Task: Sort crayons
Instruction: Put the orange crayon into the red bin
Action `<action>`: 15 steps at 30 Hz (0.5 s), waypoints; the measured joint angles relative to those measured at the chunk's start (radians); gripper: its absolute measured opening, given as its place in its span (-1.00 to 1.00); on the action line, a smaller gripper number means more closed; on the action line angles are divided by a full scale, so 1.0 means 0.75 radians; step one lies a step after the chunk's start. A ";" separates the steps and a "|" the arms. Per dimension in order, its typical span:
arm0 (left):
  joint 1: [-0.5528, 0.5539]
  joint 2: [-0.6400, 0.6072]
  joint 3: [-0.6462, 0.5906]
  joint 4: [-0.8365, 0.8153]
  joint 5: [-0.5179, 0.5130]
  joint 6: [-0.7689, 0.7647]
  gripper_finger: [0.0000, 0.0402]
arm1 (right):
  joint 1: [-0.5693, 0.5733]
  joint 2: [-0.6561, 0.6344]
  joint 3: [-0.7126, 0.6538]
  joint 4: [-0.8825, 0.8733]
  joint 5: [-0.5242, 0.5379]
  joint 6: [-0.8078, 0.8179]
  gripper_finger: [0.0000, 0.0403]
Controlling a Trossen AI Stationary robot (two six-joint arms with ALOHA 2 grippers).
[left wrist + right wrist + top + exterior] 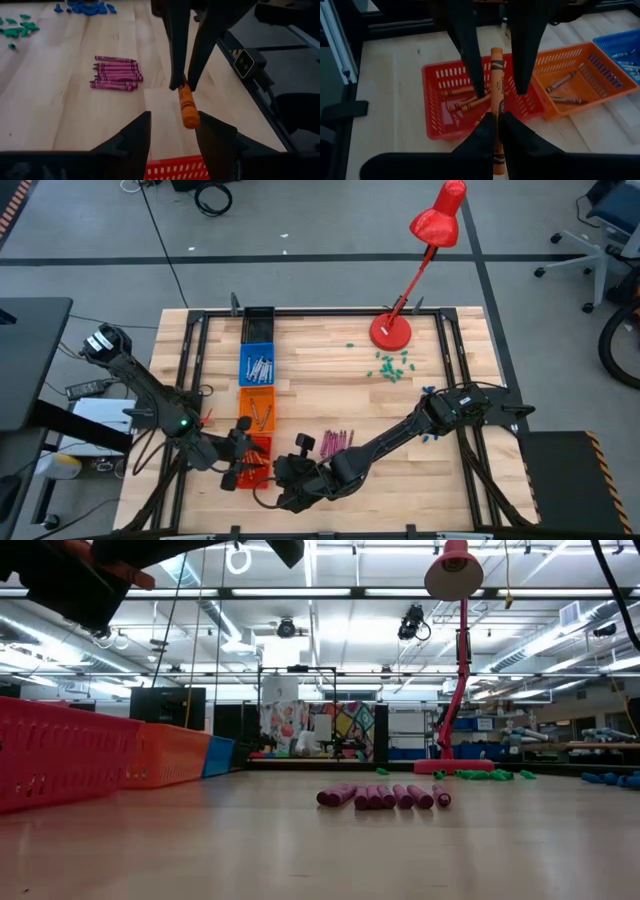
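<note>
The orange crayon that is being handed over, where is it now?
The orange crayon is pinched in the shut right gripper, above the red basket near the table's front, between the open left gripper's fingers.

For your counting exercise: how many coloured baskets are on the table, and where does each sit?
3, in a row along the table's left side: the blue basket farthest back, the orange basket in the middle, the red basket nearest the front, partly hidden by the grippers.
</note>
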 joint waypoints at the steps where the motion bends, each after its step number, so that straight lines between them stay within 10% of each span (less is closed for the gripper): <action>1: 0.000 0.000 0.000 0.006 0.000 0.010 -0.18 | 0.000 0.000 0.000 0.000 0.000 0.000 -0.88; 15: 0.000 0.000 0.000 0.103 0.025 0.083 -0.27 | -0.005 0.000 0.000 0.001 0.025 -0.002 -0.88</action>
